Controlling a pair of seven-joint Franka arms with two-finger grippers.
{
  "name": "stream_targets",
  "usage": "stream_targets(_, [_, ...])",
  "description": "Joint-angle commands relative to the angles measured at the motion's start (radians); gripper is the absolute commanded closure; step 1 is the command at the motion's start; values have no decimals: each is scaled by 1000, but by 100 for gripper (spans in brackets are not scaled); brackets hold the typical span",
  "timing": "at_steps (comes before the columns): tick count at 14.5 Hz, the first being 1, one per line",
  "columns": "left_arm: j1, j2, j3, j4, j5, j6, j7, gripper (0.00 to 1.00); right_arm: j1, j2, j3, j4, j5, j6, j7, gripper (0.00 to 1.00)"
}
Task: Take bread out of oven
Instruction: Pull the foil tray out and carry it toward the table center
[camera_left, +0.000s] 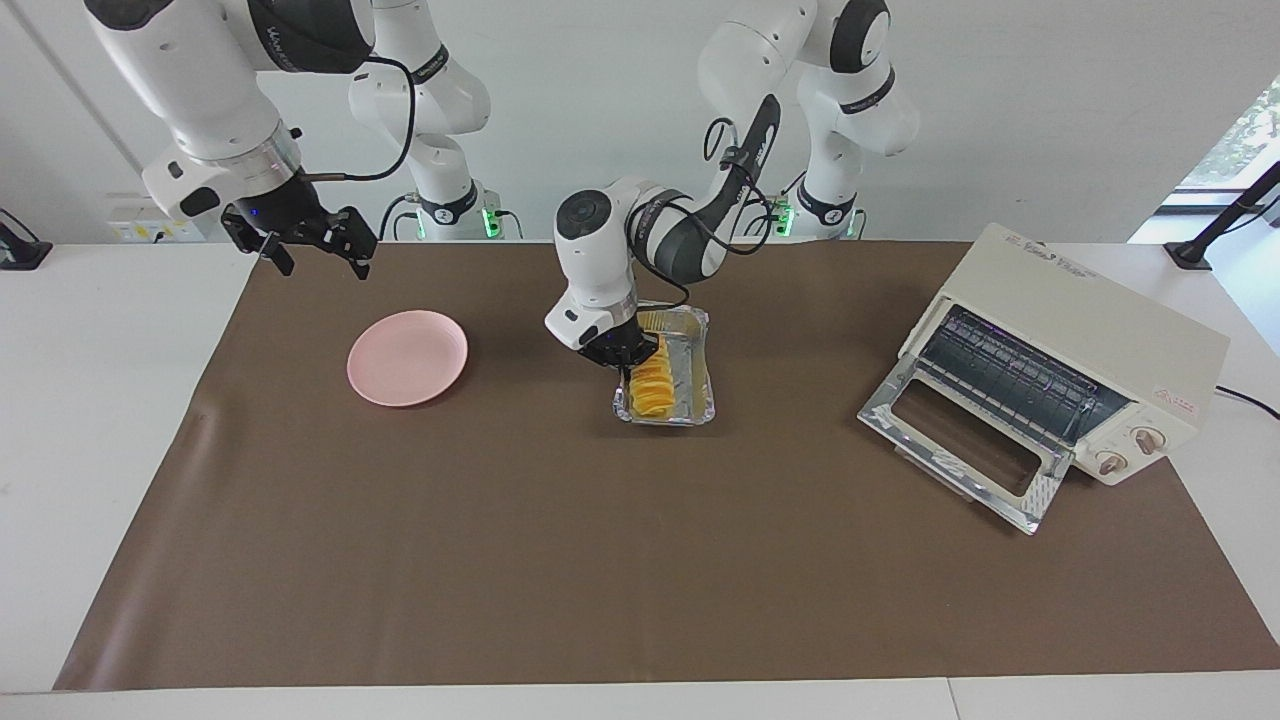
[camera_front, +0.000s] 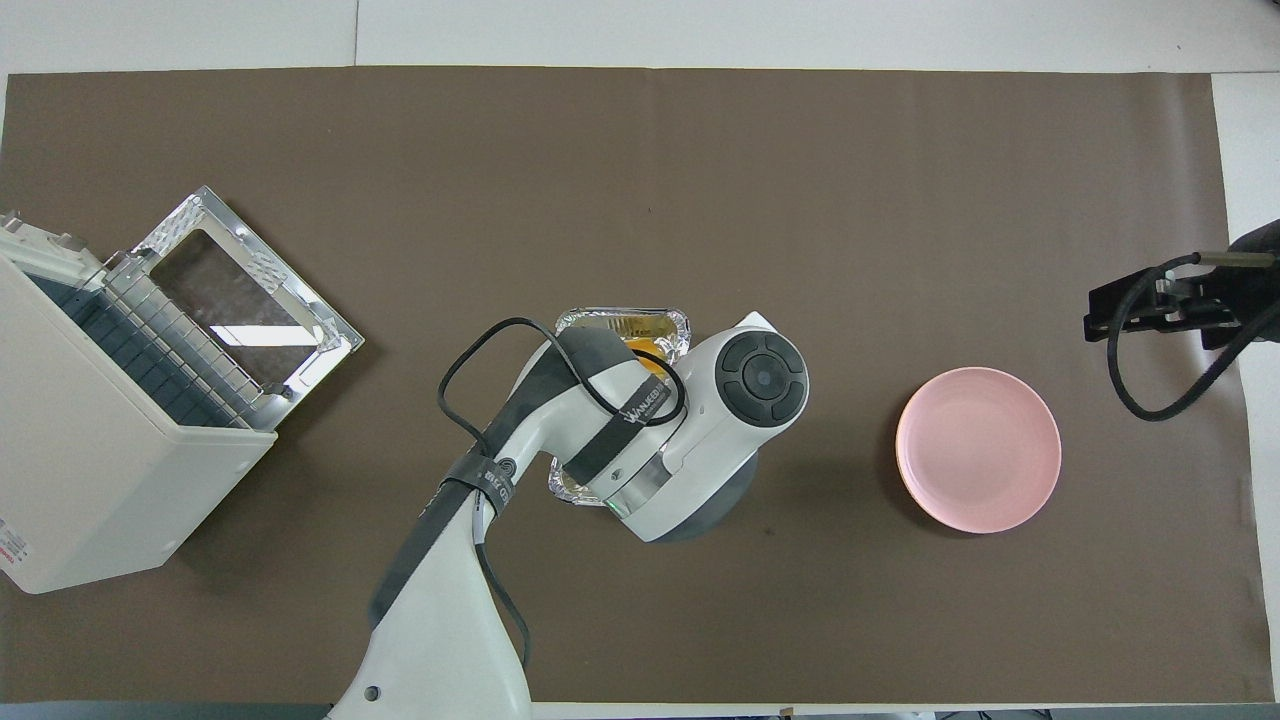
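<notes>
The bread (camera_left: 652, 391), a ridged golden-yellow loaf, lies in a silver foil tray (camera_left: 697, 385) at the middle of the brown mat, outside the oven. My left gripper (camera_left: 632, 360) is shut on the tray's rim at the edge toward the right arm's end. In the overhead view the left arm covers most of the tray (camera_front: 620, 322), and only a bit of bread (camera_front: 643, 346) shows. The cream oven (camera_left: 1080, 335) stands at the left arm's end, door (camera_left: 960, 440) folded down, rack bare. My right gripper (camera_left: 312, 245) waits open, raised above the mat's edge near the pink plate.
A pink plate (camera_left: 407, 357) lies on the mat toward the right arm's end, with nothing on it. The oven (camera_front: 100, 450) and its lowered door (camera_front: 240, 300) take up the mat's corner at the left arm's end.
</notes>
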Motion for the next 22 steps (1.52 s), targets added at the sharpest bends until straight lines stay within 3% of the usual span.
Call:
stream_targets(1, [-50,27,18,-26,81,26,-50,100,-14,-7,12,-4,-13,-11,-25,0])
stream_targets(10, [-67,41,18,-63,103,58,-180,100,-14,-7,12,-4,-13,-11,-25,0])
stream_targets(11, [-67,42,18,-72,103,58,-194,84,-14,-7,12,-4,-13,-11,-25,0])
stream_targets(12, [-69,42,21,-68,104,49,-195,61,-14,-7,12,-4,-12,-10,-25,0])
stream_targets(13, [-69,41,31,-54,119,46,-196,34,-14,-7,12,-4,-12,-11,-25,0])
stream_targets(14, [-63,35,40,-40,133,46,-192,0,-14,-7,12,-4,-13,-11,-25,0])
stream_targets(19, [-23,-1,43,-7,123,55,-160,0,-16,-7,10,-4,-12,-11,-25,0])
stream_targets(22, [22,-2,43,68,104,-15,-105,0,-19,-7,10,-4,-13,-10,-26,0])
